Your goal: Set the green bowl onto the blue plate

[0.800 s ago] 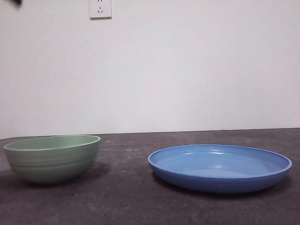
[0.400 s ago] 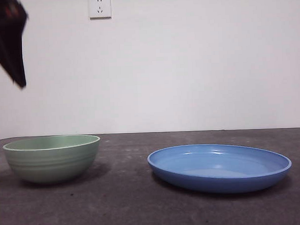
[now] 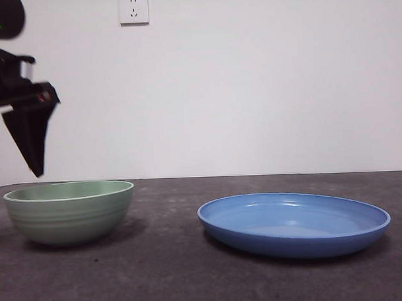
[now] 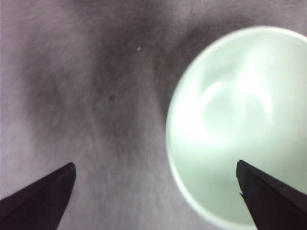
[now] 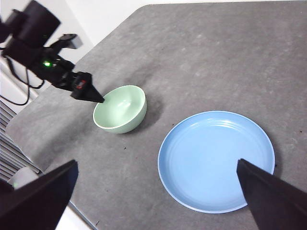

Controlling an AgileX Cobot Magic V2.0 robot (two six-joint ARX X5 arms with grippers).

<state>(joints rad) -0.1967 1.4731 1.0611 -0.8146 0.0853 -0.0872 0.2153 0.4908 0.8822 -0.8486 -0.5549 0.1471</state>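
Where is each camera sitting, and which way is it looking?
Front view: low at table height, looking level across at the pale mint-green round bowl and glossy blue round plate; the left gripper hangs above the bowl.
Left wrist view: straight down onto the bowl's rim, own jaws wide apart.
Right wrist view: high above, own jaws apart, seeing both dishes and the left arm.
All share the bowl.

You have a pale mint-green bowl [image 3: 70,212] with faint horizontal ridges, a glossy medium-blue plate [image 3: 294,224], a dark grey table [image 3: 172,270] and black left gripper [image 3: 30,146].
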